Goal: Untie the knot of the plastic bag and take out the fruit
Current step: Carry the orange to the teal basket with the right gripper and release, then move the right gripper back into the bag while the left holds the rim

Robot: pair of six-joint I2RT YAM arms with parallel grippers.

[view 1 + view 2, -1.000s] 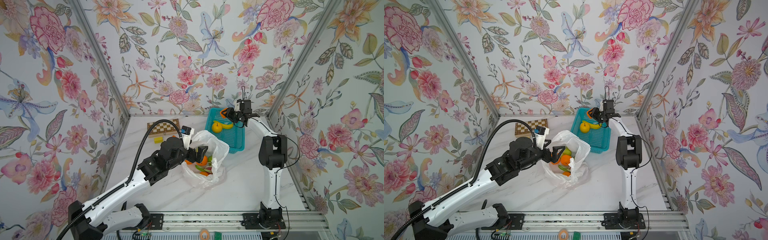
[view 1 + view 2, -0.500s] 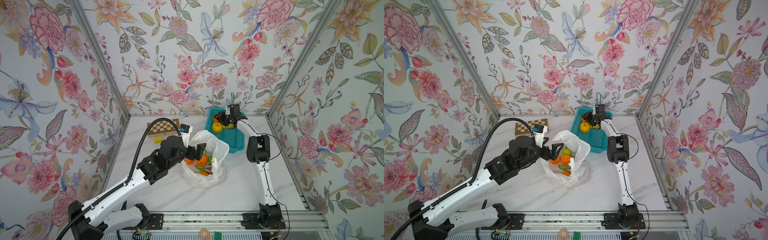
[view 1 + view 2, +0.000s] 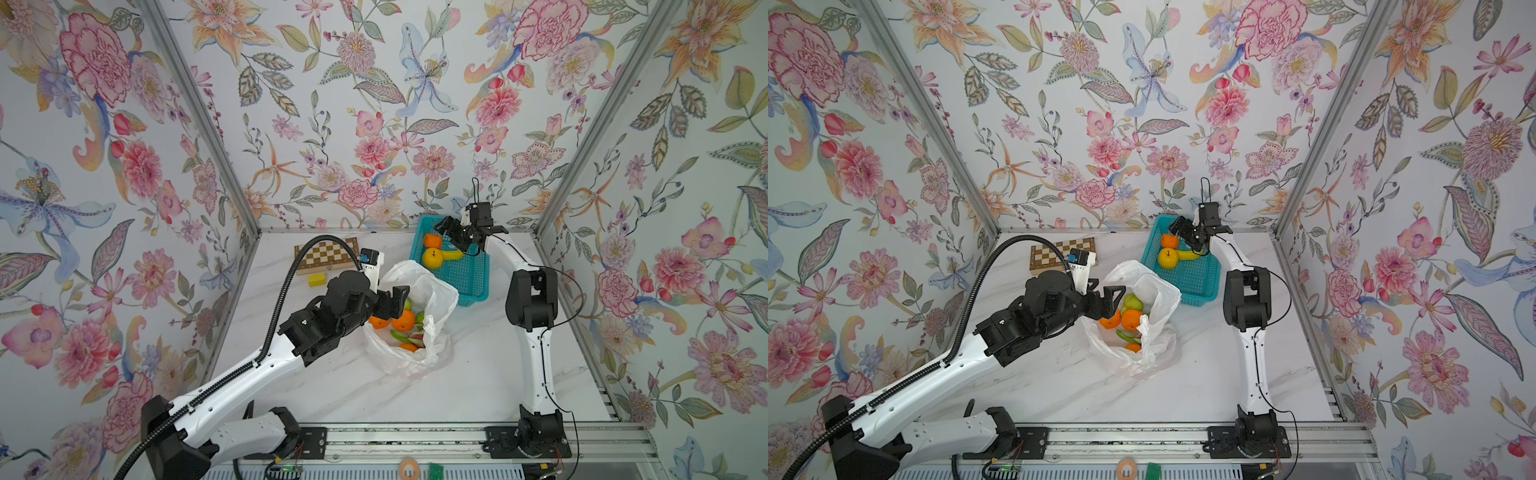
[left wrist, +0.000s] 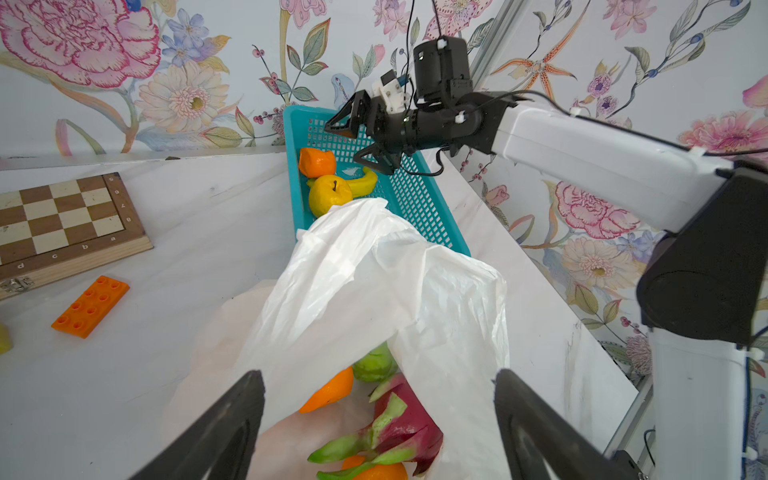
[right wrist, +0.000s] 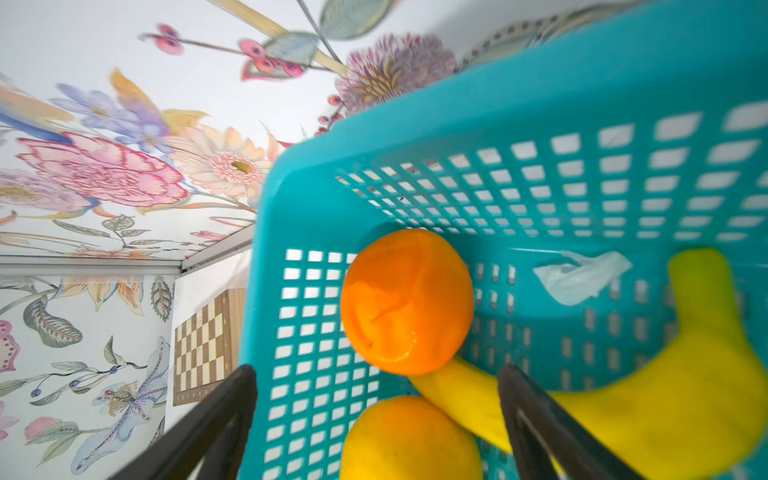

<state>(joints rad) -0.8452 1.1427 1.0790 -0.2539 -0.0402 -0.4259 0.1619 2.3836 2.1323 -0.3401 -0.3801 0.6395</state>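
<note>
The plastic bag (image 3: 434, 291) (image 3: 1160, 291) (image 4: 374, 270) lies mid-table with its mouth gaping; no knot is in view. Inside it I see fruit: oranges (image 3: 404, 321) (image 3: 1131, 320), a green one (image 4: 374, 365) and a dragon fruit (image 4: 409, 424). My left gripper (image 3: 395, 301) (image 3: 1106, 297) (image 4: 378, 378) hangs open at the bag's mouth, holding nothing. My right gripper (image 3: 455, 237) (image 3: 1185, 237) (image 5: 376, 370) stands open over the teal basket (image 3: 473, 282) (image 5: 498, 104). An orange (image 3: 433, 241) (image 5: 407, 301) and a yellow apple-like fruit (image 3: 432, 257) (image 5: 409, 440) lie in the basket.
A banana (image 3: 453, 254) (image 5: 665, 395) and a scrap of white film (image 5: 577, 276) also lie in the basket. A chessboard (image 3: 326, 253), a yellow block (image 3: 316, 279) and an orange block (image 4: 90, 305) sit at the back left. Walls close in on three sides.
My right gripper moved left over the basket and opened, and an orange now lies free in the basket. The left gripper stays at the bag's mouth.
</note>
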